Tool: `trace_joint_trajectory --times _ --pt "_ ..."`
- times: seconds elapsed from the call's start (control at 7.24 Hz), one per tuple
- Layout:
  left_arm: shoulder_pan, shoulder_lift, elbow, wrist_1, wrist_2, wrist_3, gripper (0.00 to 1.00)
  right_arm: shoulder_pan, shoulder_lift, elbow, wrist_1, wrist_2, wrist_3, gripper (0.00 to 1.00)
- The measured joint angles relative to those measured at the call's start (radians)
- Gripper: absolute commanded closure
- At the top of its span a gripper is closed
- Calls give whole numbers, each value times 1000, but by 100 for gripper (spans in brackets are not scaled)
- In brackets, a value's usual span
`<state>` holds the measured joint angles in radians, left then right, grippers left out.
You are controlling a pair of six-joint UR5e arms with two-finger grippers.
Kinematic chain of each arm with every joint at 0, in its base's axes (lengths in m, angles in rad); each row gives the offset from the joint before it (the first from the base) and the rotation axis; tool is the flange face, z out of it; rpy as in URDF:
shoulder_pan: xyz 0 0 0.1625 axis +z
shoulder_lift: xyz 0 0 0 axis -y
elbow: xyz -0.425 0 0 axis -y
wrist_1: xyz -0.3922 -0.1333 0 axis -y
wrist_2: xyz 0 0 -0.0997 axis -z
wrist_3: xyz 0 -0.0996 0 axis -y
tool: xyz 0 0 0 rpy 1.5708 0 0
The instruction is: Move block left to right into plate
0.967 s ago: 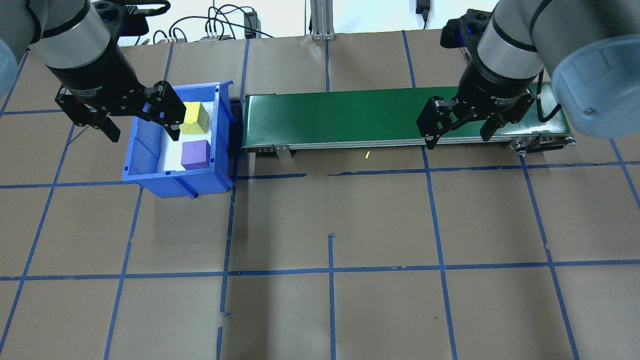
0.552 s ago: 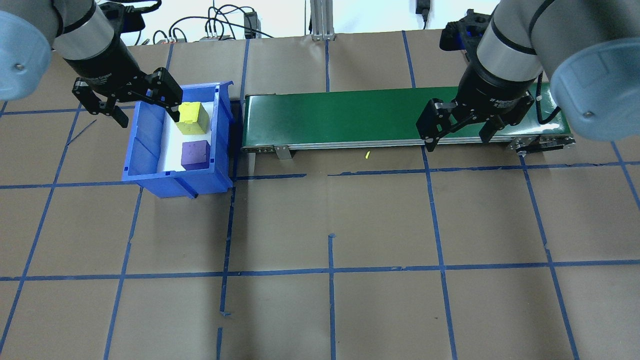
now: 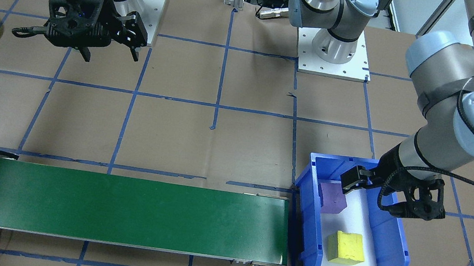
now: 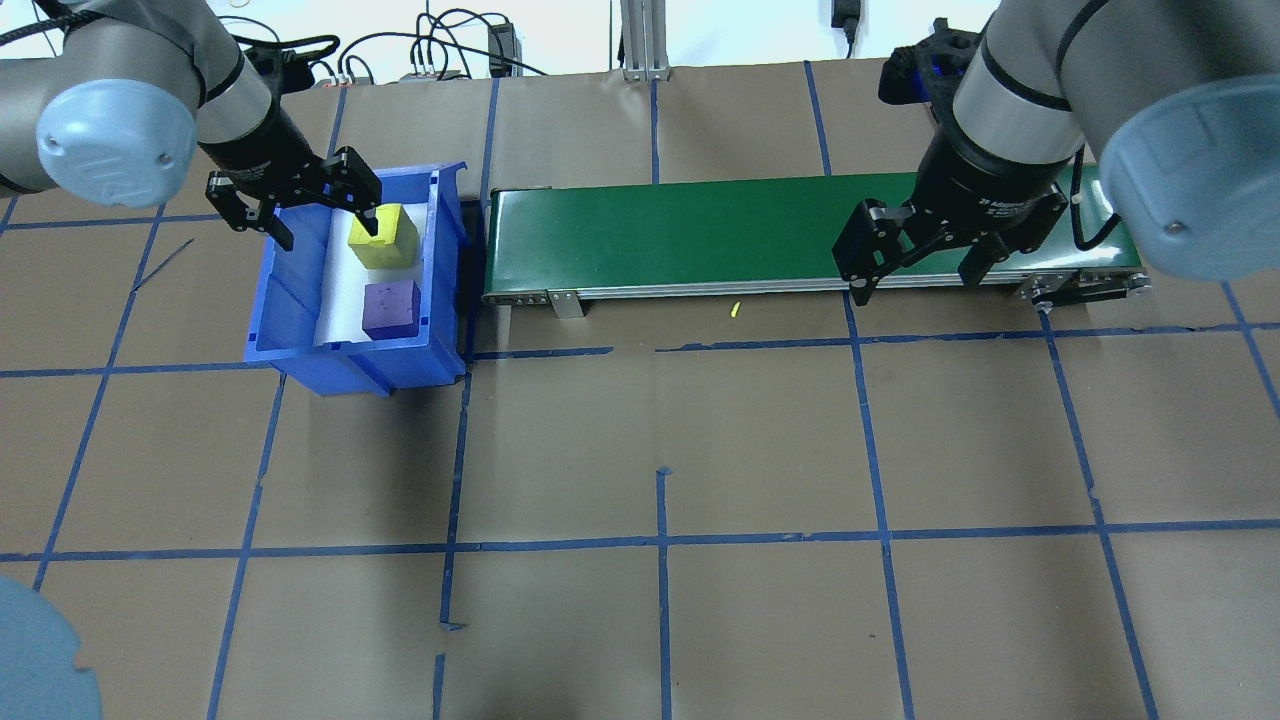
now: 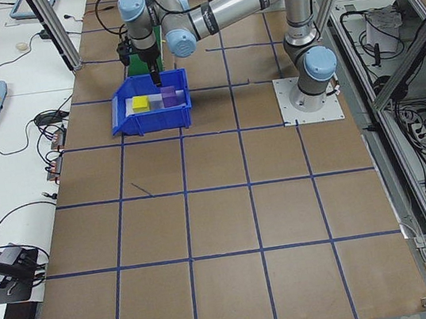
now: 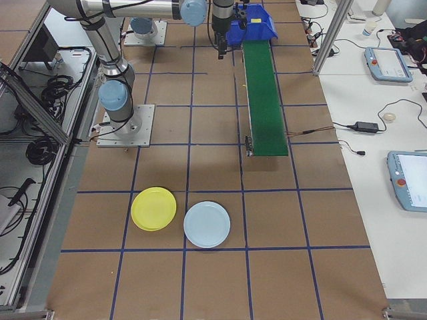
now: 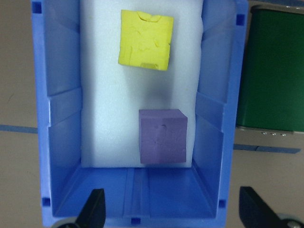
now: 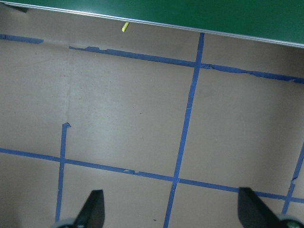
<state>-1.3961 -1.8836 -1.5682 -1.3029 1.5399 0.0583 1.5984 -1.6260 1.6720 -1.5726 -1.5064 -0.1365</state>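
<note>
Overhead exterior view: two arms, two grippers, two blocks, one bin, one conveyor. The blue bin (image 4: 300,330) sits at the left end of the green conveyor belt (image 4: 700,235), just beside it; inside, on white foam, lie one yellow block (image 4: 385,240) and one purple block (image 4: 390,308), apart from each other, the yellow one farther from the robot. The left gripper (image 4: 325,212) hangs over the bin's near half with fingers spread wide, one fingertip (image 4: 368,220) overlapping the yellow block's edge in this view; nothing held. The right gripper (image 4: 915,268) hovers over bare table on the robot's side of the belt, also spread wide and empty. A small yellow scrap (image 4: 734,310) lies on the paper just below the belt. No plate appears in this view. The exterior right view supplies it: one yellow plate (image 6: 154,209) and one pale blue plate (image 6: 207,224) side by side, nearly touching, on the table well apart from the belt's end. The front-facing view catches only the yellow plate at its left edge, and places the left gripper nearer the purple block. The left wrist view shows both blocks in the bin from above, with the belt to the right. Writing: a white label on the right gripper body, too small to read surely.
</note>
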Motion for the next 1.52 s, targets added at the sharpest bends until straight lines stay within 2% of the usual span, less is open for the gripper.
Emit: trace_joint_trajectory --times 0.41,1.24,1.52 --pt "3 -48 -35 39 17 -1 0 0 0 1 1 0 0 0" --pt "3 -92 -89 88 5 -3 0 1 0 10 0 1 1 0" --pt "3 -99 -93 92 -14 1 0 0 0 11 0 1 0 0"
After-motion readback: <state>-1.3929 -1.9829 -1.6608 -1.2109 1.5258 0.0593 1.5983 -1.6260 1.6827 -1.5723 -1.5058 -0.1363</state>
